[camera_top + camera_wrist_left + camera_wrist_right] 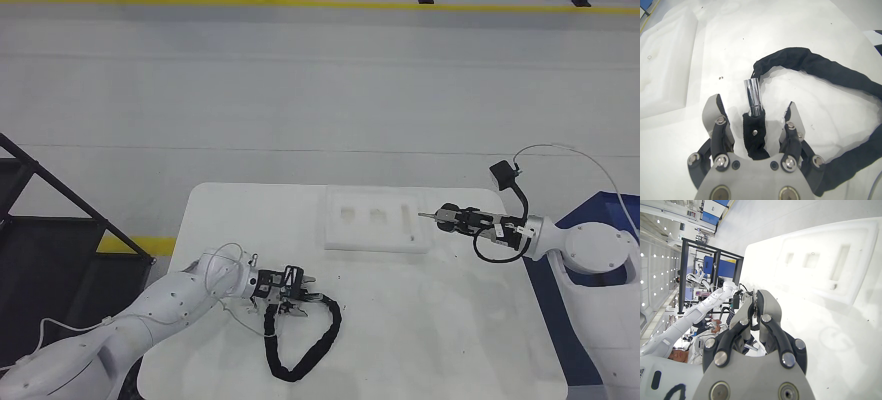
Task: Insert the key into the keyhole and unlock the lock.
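The left gripper (754, 100) holds its fingers (714, 109) wide astride the lock (752, 93) on the desk (450, 330) and should clamp the chrome barrel squarely before the right gripper (756, 300), pinching the key (428, 215) well apart, aligns the blade.

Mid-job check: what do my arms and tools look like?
The left arm and right arm are white shells. The left tool and right tool have grey metal fingers, black linkages, silver pins. A black cable loops by the right wrist.

Bright, even overhead light; table (829, 342) glare-bleached in wrist views; soft shadow beside lock (752, 94); wide-angle edge distortion.
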`<action>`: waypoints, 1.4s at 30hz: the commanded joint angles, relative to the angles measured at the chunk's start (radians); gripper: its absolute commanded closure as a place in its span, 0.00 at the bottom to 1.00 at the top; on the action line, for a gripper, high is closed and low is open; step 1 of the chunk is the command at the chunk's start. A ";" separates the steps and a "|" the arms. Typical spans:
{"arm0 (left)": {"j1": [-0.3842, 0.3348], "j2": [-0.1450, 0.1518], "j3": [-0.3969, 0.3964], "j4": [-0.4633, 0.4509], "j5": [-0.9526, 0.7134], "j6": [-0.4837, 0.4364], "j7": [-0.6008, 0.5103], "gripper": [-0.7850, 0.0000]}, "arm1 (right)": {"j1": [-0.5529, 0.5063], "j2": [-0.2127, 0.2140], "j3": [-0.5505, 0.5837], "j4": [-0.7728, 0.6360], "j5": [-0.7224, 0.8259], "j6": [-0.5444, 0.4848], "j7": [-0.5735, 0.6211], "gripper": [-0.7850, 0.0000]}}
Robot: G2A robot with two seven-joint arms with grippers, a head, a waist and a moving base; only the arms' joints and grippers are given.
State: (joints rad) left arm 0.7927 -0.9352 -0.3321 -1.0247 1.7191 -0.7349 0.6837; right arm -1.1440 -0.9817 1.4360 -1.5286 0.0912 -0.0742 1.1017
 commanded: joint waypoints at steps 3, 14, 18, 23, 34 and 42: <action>0.004 -0.011 -0.003 0.004 -0.005 -0.004 -0.013 0.54 | 0.000 0.000 0.000 0.000 0.000 0.000 0.000 1.00; 0.015 -0.028 -0.035 0.035 -0.055 -0.011 0.014 1.00 | 0.000 0.000 0.000 0.000 0.000 0.000 0.000 1.00; 0.021 -0.024 -0.054 0.034 -0.075 -0.027 0.053 1.00 | 0.000 0.000 0.000 0.000 0.000 0.000 0.000 1.00; 0.031 -0.014 -0.077 -0.002 -0.090 -0.056 0.139 1.00 | 0.000 0.000 0.000 0.000 0.000 0.000 0.000 1.00; 0.023 0.007 -0.125 -0.120 -0.075 -0.124 0.277 1.00 | -0.021 0.007 -0.011 -0.061 -0.074 0.035 0.009 1.00; -0.005 -0.002 -0.134 -0.216 -0.127 -0.114 0.288 1.00 | -0.113 0.028 0.032 -0.339 -0.156 0.118 0.081 1.00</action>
State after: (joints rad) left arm 0.7918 -0.9345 -0.4667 -1.2317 1.6033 -0.8498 0.9702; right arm -1.2407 -0.9561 1.4578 -1.8209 -0.0603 0.0378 1.1777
